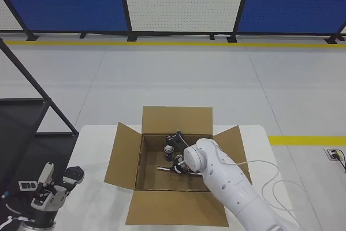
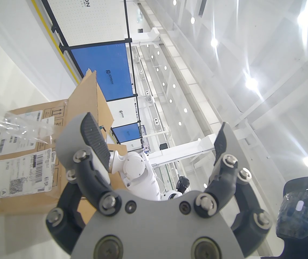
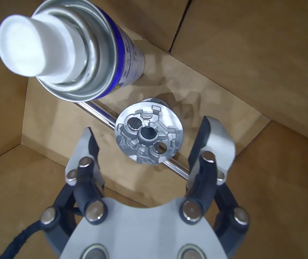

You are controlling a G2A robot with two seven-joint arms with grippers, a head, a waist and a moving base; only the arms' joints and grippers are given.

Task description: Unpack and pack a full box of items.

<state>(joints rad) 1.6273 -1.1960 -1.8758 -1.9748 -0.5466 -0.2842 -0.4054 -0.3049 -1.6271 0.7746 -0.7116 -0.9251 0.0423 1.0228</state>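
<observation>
An open cardboard box [image 1: 177, 119] stands in the middle of the white table [image 1: 95, 144]. My right arm [image 1: 219, 173] goes down into it. Inside, my right gripper [image 3: 148, 135] is open, its fingers on either side of a round cast-metal part [image 3: 148, 146] without touching it. That part stands beside a chrome rod [image 3: 100, 113] lying on the box floor. A spray can [image 3: 70, 49] with a white cap stands upright just beyond. My left gripper [image 2: 158, 133] is open and holds nothing, raised near the table's left edge [image 1: 60, 174], apart from the box.
A black part of my right wrist shows at the far wall inside the box. A clear plastic bag [image 2: 11, 125] lies against the box's labelled side [image 2: 24, 163]. A black rack [image 1: 17, 127] stands left of the table. The four flaps spread outward.
</observation>
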